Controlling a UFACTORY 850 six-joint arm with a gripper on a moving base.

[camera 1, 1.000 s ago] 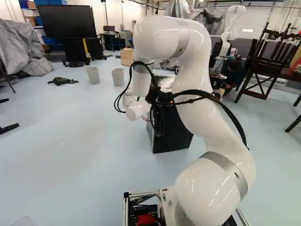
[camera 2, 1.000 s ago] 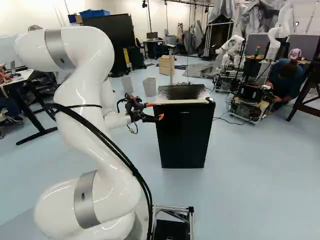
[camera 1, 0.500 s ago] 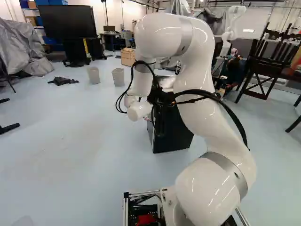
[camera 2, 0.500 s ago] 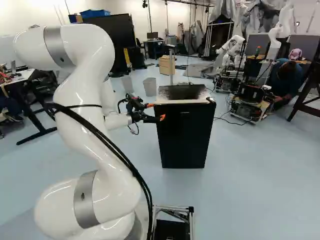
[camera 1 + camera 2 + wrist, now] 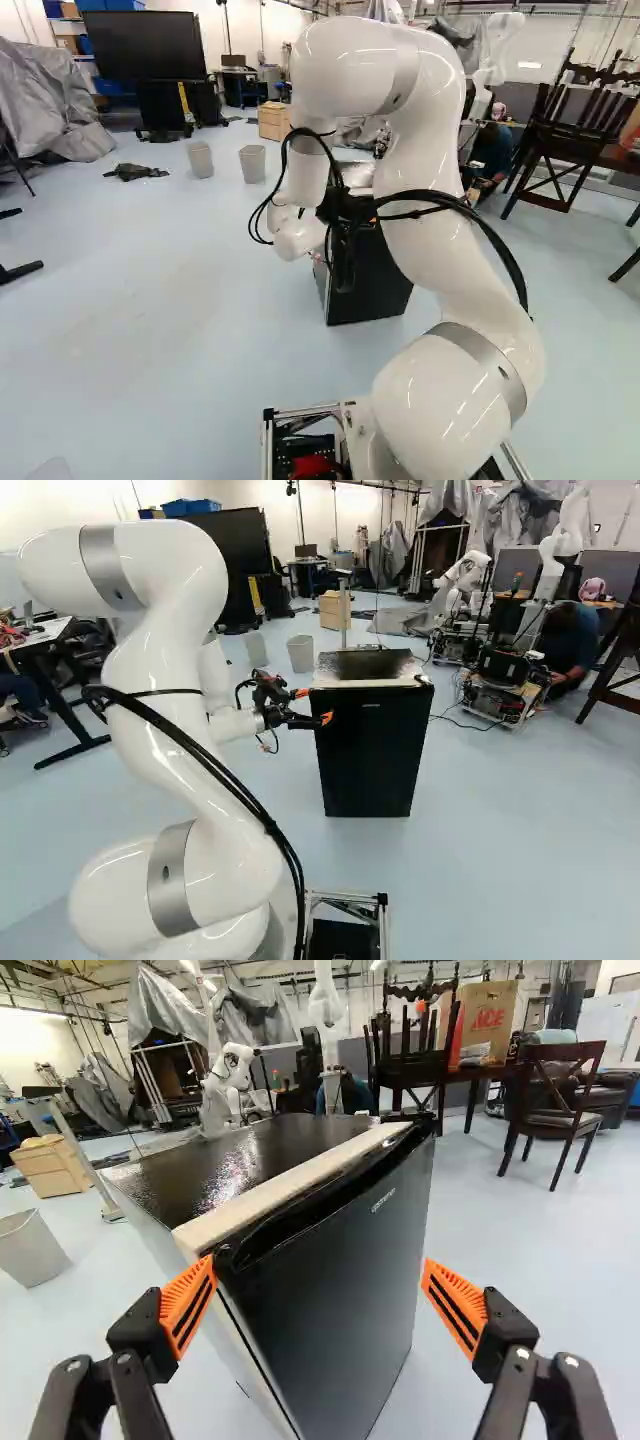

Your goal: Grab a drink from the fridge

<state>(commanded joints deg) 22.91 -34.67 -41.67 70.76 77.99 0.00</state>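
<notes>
Opening the fridge. The fridge (image 5: 368,750) stands ahead of the arm (image 5: 165,680), its door (image 5: 340,1310) closed; the drink is not visible and is presumably inside. The gripper (image 5: 320,1263) is wide open, holding nothing. One pad (image 5: 187,1305) lies at the door's near top corner, beside the seam (image 5: 247,1345); contact cannot be told. The other pad is out before the door's face. The step in hand appears to be hooking the free edge. The first pad should enter the seam just below the corner, then draw outward in an arc; pressing sideways could shove or tip the fridge.
</notes>
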